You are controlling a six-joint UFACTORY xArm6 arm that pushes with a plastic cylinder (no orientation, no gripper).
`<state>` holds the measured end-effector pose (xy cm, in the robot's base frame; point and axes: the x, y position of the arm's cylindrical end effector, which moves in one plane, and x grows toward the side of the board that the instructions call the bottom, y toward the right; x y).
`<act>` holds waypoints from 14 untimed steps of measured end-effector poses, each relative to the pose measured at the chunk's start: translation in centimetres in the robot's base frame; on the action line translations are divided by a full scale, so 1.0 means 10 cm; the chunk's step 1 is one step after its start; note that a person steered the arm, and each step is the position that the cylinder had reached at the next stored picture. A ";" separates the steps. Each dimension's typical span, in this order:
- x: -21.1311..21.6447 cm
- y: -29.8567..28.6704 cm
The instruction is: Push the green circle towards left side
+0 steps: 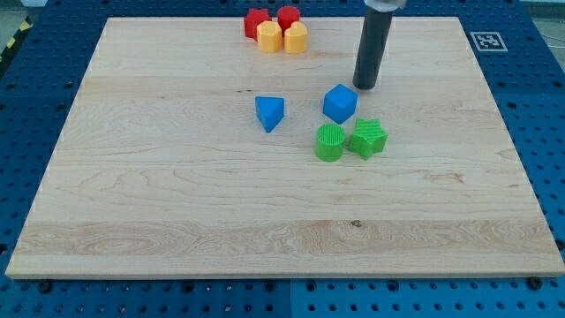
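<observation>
The green circle (pixel 330 142) is a short ribbed cylinder right of the board's middle. A green star (pixel 368 138) touches its right side. A blue cube (pixel 340 103) sits just above the two green blocks. My tip (pixel 365 87) is at the end of the dark rod, just above and right of the blue cube, apart from it, and up and to the right of the green circle. A blue triangle (pixel 270 113) lies left of the cube.
At the view's top, a tight cluster holds two red blocks (pixel 257 21) (pixel 289 15) and two yellow blocks (pixel 269 37) (pixel 295 38). The wooden board (pixel 177 203) lies on a blue perforated table. A fiducial tag (pixel 486 40) marks the board's top right corner.
</observation>
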<state>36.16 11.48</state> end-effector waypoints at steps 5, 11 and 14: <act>0.21 -0.68; 0.68 0.73; 1.37 0.24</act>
<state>49.85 13.86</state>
